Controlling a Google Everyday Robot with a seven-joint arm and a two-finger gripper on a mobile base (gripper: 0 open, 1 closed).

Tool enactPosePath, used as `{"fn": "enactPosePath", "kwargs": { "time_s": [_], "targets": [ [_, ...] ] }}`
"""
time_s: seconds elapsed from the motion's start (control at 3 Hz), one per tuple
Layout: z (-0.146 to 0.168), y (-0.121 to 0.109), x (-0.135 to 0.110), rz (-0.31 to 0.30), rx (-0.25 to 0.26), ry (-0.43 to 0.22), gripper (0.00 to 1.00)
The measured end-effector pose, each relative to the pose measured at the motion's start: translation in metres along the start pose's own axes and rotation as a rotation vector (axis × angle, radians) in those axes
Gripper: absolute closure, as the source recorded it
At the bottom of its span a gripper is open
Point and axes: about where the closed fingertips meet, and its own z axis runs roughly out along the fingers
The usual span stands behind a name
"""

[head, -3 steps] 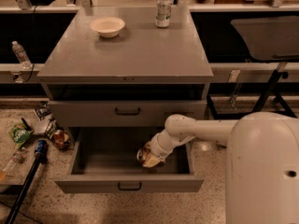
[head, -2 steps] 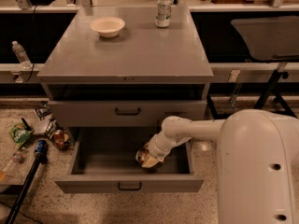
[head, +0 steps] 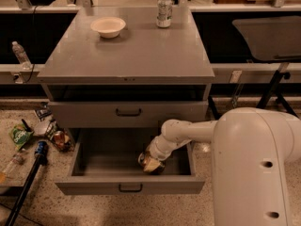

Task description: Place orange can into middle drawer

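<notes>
Nearest the camera is my broad white arm housing (head: 256, 173), filling the lower right. From it my white forearm reaches left and down into the wide grey metal middle drawer (head: 94, 185), which is pulled out, its small black bar handle (head: 130, 188) facing front. My gripper (head: 148, 158) is down inside that drawer, right of its middle and towards the front. The small orange-gold and white soda can (head: 153, 165) is at the gripper's tip, low in the drawer and tilted. I cannot tell whether I am clamped on it or have let go.

Above is the closed grey upper drawer front (head: 94, 113). On the floor to the left lies a green packet (head: 19, 136). Farther back, on the grey cabinet top (head: 136, 55), are a white bowl (head: 108, 26) and a green-and-white silver can (head: 164, 12), well apart.
</notes>
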Motion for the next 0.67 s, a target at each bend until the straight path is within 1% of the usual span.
{"fn": "enactPosePath", "kwargs": {
  "time_s": [0.33, 0.67],
  "targets": [
    [-0.009, -0.003, 0.006, 0.044, 0.035, 0.007, 0.02],
    [-0.027, -0.006, 0.009, 0.054, 0.071, -0.001, 0.25]
  ]
}}
